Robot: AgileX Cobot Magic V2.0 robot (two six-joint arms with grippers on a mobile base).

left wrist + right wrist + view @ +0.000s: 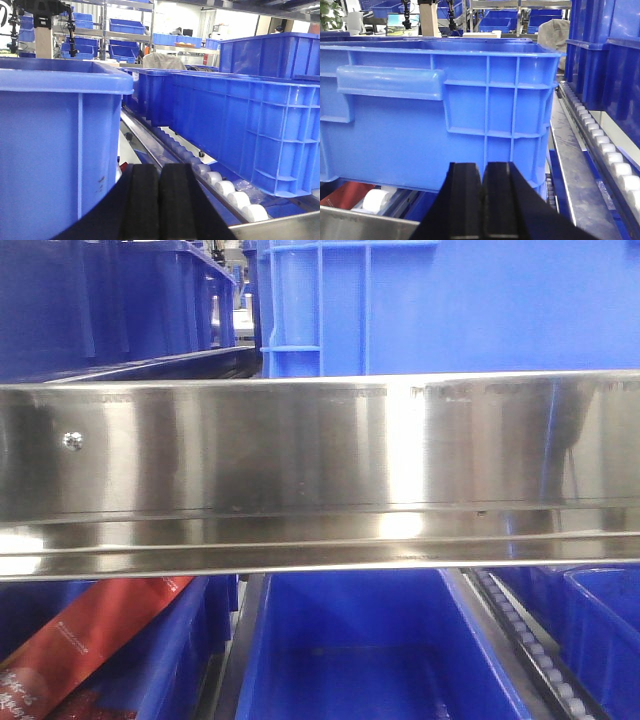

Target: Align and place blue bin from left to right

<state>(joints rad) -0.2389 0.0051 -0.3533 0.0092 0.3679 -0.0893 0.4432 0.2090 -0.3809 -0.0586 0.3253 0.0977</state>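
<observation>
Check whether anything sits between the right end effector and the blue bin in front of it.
Nothing visible does. In the right wrist view the right end effector, its fingers pressed together, faces the side wall of the blue bin with only open space between them. The roller track lies off to the side, out of the way.

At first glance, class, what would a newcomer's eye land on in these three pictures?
Blue dominates: a big blue bin fills the right wrist view, just beyond the shut right hand. In the front view a shiny steel rail crosses the middle, with a red package lying in a bin at lower left. The left wrist view shows white rollers under a row of bins.
</observation>
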